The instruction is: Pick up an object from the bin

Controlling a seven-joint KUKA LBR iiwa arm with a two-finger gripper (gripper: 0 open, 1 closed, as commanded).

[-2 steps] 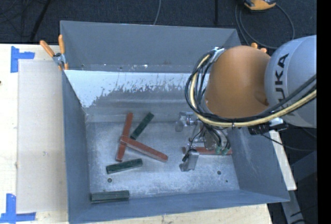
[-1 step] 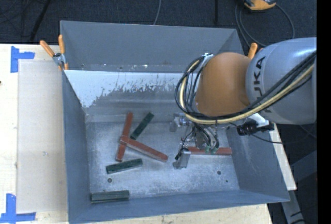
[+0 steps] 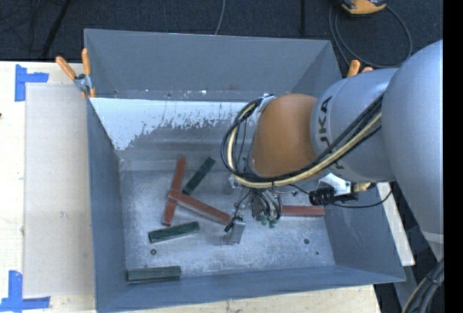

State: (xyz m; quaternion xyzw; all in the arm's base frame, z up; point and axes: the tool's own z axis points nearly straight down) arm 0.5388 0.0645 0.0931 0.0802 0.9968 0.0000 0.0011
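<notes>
My gripper (image 3: 235, 226) sits low at the right end of a red bar (image 3: 197, 207) lying mid-floor in the bin (image 3: 107, 196), open or clenched I cannot tell, so I judge this the descent; next it must straddle that end and clamp.

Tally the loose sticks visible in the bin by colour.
Red-brown sticks: 3 (upright one, slanted one crossing it, right one)
Dark green sticks: 3 (upper, middle, near-left corner)
Total: 6
</notes>
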